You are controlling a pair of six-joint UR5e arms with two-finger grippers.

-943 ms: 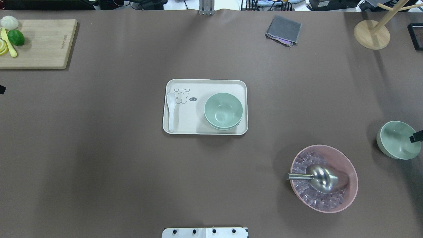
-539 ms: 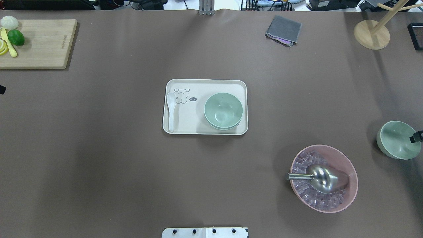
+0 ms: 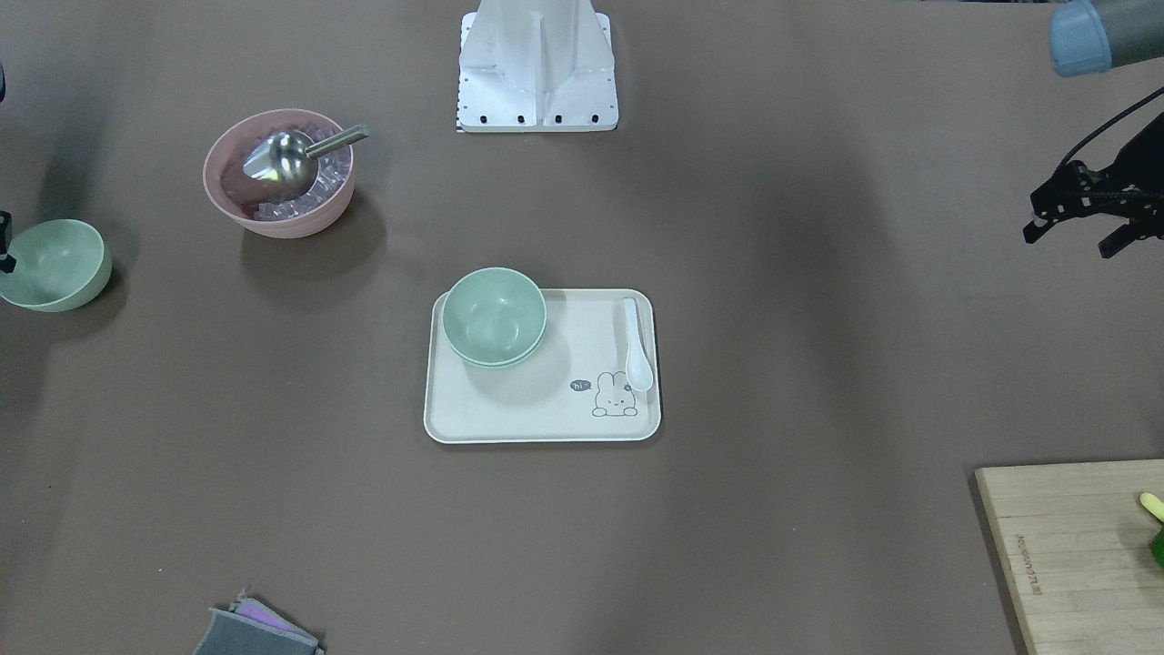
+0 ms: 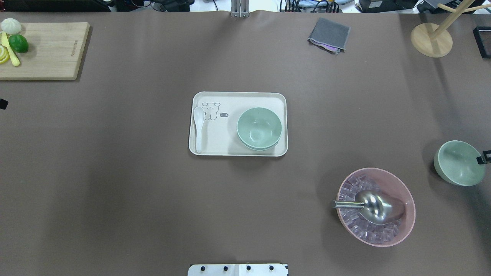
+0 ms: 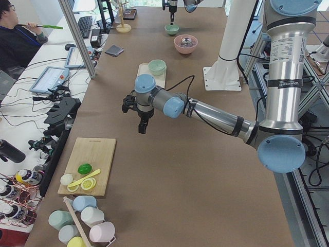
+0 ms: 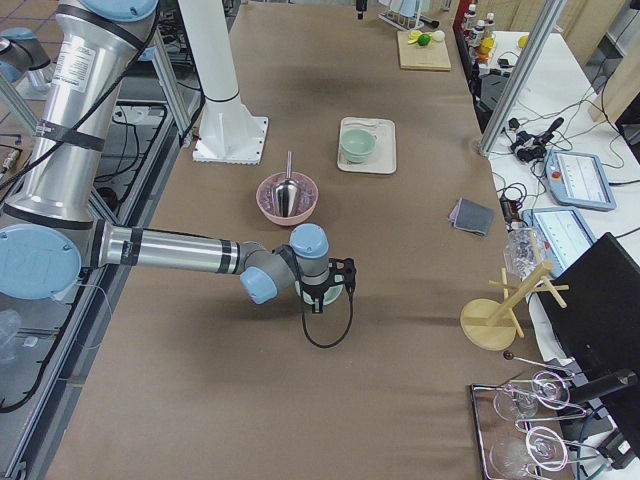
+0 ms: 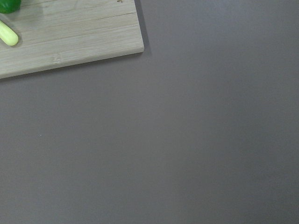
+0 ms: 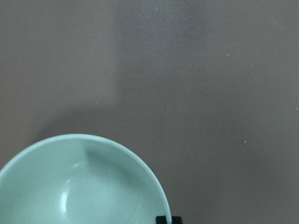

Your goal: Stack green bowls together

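overhead view: right gripper [image 4: 483, 158] pinches the rim of one smooth, glossy, round bowl [image 4: 455, 163]; two more bowls [image 4: 259, 127] sit nested on a tray [image 4: 220, 142]; left gripper [image 3: 1071, 241] has fingers apart.

tray [image 4: 222, 140]: 1 | green bowls [image 4: 259, 126]: 3, two nested on the tray, lone green bowl [image 4: 454, 163] off it | white spoon [image 4: 198, 126]: 1 | pink bowl [image 4: 410, 214]: 1 | metal scoop [image 4: 374, 207]: 1 | ice cubes [image 4: 351, 188]: too many to count | cutting board [image 4: 50, 53]: 1 | grey cloth [image 4: 329, 34]: 1 | wooden stand [image 4: 431, 40]: 1 | lime [image 4: 18, 43]: 1

Bright, even overhead light; soft broad shadows on table [image 4: 115, 172]; metal scoop [image 4: 374, 207] glares.
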